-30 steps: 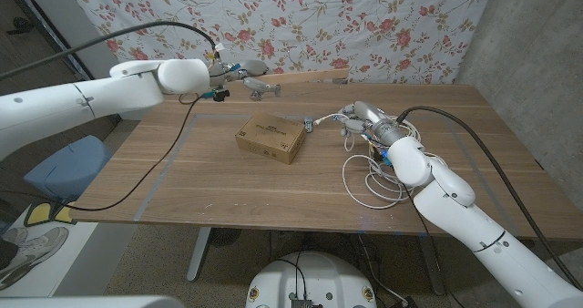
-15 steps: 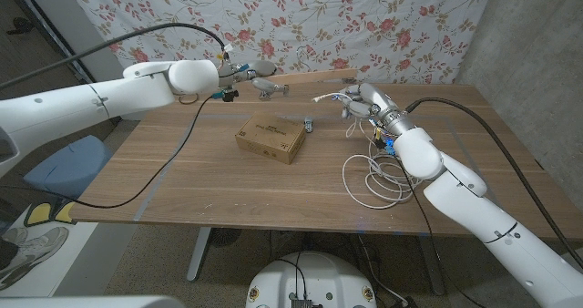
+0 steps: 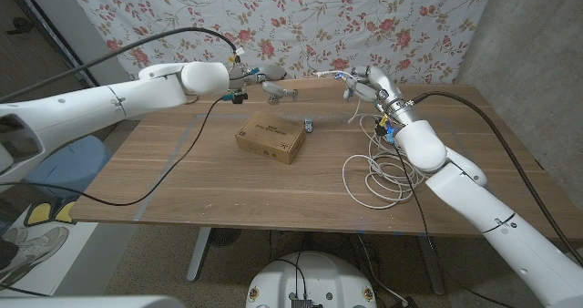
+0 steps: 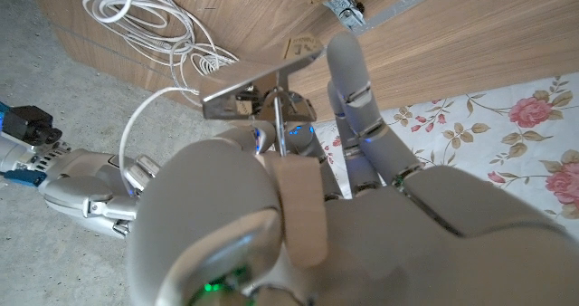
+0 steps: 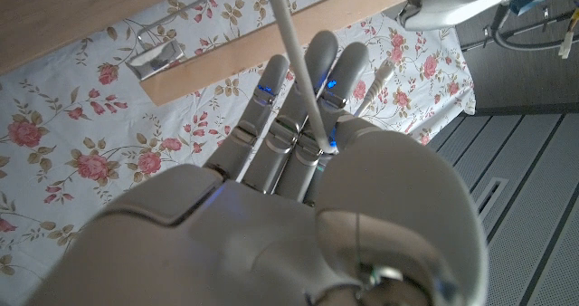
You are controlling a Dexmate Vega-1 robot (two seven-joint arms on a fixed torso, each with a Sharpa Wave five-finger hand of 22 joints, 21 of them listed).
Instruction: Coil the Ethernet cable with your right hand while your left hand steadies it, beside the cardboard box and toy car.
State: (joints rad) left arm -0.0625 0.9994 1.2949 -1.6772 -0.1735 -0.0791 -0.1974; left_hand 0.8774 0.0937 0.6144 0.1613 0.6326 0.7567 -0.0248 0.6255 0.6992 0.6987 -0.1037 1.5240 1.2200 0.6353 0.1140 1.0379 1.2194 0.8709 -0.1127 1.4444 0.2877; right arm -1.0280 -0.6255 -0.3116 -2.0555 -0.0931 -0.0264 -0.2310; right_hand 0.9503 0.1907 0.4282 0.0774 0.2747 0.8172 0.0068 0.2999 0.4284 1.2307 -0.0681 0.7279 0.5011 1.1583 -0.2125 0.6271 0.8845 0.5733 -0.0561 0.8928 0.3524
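The white Ethernet cable [image 3: 375,176] lies in loose loops on the table's right half. One strand rises to my right hand [image 3: 369,87], which holds it above the far edge, its free end [image 3: 322,73] pointing left. In the right wrist view the cable [image 5: 298,57] runs across the fingers [image 5: 289,116]. My left hand [image 3: 264,78] hovers over the far edge, fingers apart, holding a wooden strip, a short way left of the cable end. The cardboard box [image 3: 271,137] sits mid-table with the small toy car [image 3: 310,124] by its right corner. The left wrist view shows the loops [image 4: 154,16] and my right hand [image 4: 86,188].
A wooden strip [image 3: 314,75] with a metal clip [image 5: 152,56] juts from my left hand above the table's far edge. A floral cloth [image 3: 301,21] hangs behind. A blue seat [image 3: 64,167] stands off the table's left side. Bare tabletop [image 3: 200,171] lies left of and in front of the box.
My right hand has risen and moved toward the far edge, drawing the cable end up. My left hand has travelled right along the far edge, closing on the cable end.
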